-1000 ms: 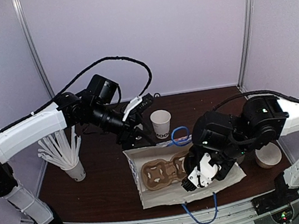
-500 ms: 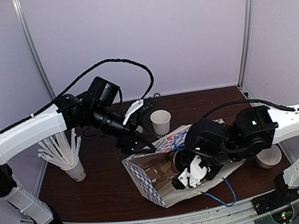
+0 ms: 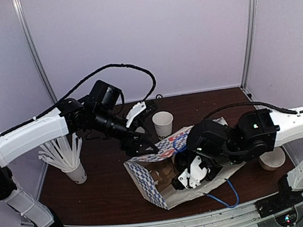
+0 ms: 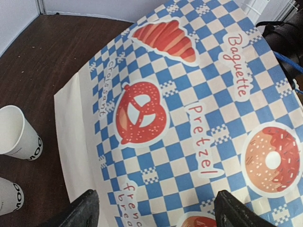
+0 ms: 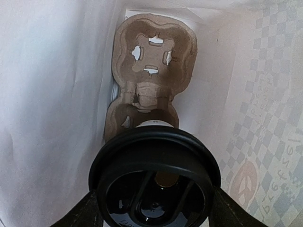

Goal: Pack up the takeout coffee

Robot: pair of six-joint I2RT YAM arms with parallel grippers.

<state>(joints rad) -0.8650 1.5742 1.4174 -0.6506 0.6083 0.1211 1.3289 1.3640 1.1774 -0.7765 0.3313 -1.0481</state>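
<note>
Takeout coffee [image 5: 155, 161], black-lidded, sits clamped in the right gripper [image 5: 154, 206] inside the checkered bag [image 4: 189, 118], above the cardboard carrier [image 5: 151, 66]. Left gripper [image 4: 161, 213] gapes empty over the bag's printed side, two MOO cups [image 4: 19, 135] nearby.

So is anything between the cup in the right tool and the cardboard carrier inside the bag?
Nothing visible. The right tool holds the cup directly over the near end of the carrier, and the bag walls stand clear on both sides.

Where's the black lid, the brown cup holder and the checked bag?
Round black plastic lid [image 5: 155, 176]: right wrist view, bottom middle.
Brown cardboard cup carrier [image 5: 156, 92]: right wrist view, bare middle.
Blue checked paper bag [image 4: 165, 156]: left wrist view, printed side.
</note>
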